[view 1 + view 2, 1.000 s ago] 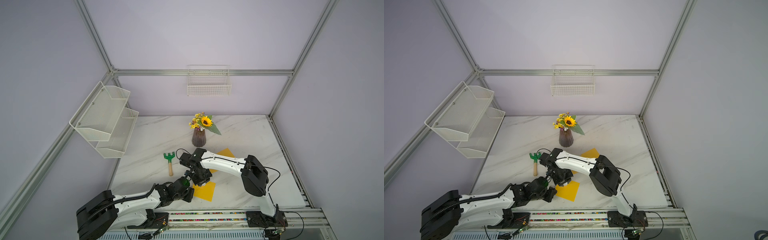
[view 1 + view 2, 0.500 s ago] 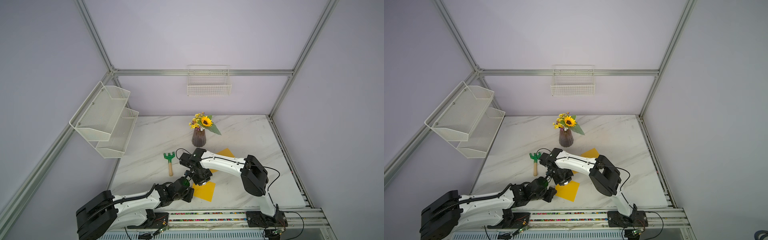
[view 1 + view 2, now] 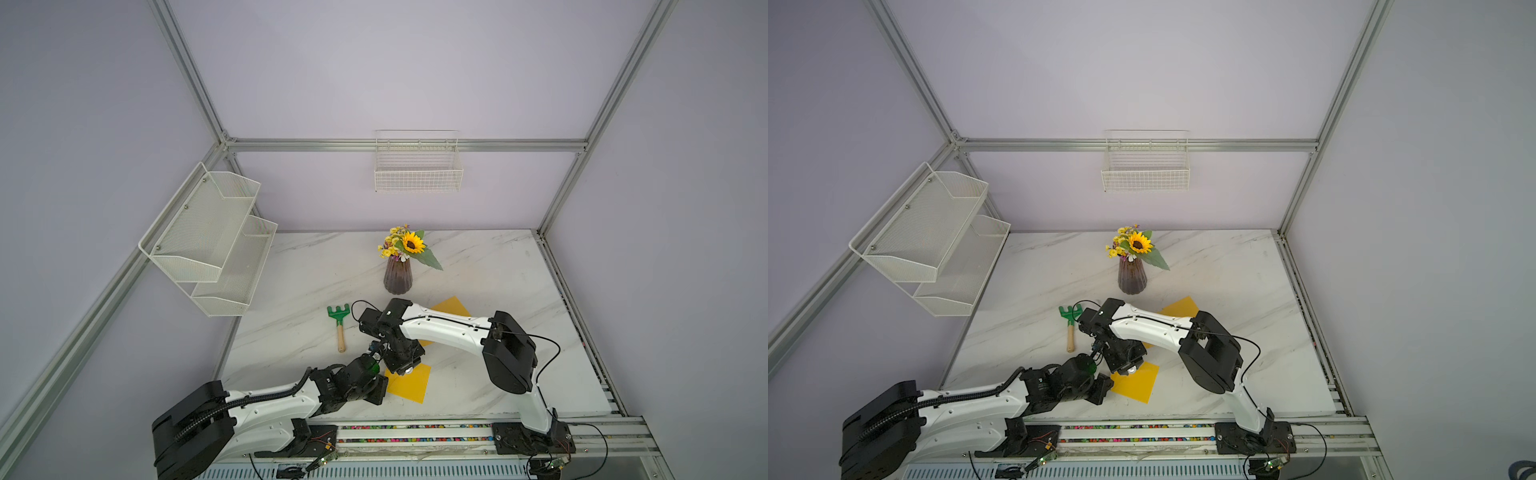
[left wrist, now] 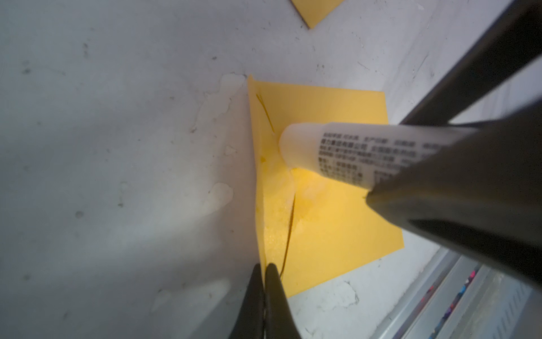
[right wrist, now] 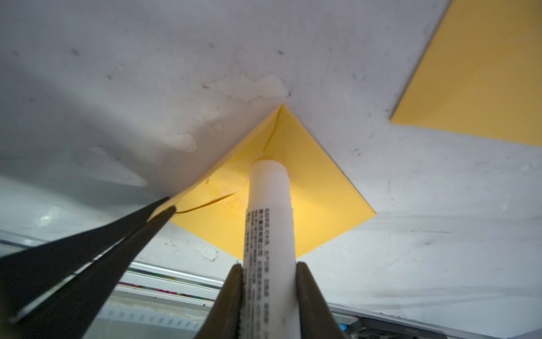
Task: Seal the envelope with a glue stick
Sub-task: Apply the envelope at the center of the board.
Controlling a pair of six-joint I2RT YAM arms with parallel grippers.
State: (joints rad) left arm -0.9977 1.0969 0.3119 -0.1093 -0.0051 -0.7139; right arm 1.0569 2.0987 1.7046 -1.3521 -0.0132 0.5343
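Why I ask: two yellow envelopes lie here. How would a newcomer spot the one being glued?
On the marble table, find the near edge where both arms meet. The yellow envelope there has the right hand pressing a glue stick on it and the left hand at its edge; the other envelope lies untouched nearer the vase.

The envelope (image 3: 409, 386) is bright yellow, like the second sheet (image 3: 453, 306) farther off. The glue stick (image 5: 268, 205) is white with grey print. White table (image 3: 478, 257), grey-veined like marble. Green rake (image 3: 339, 322), pale wooden handle. Dark purple ribbed vase (image 3: 397, 276), yellow sunflower (image 3: 412, 244).
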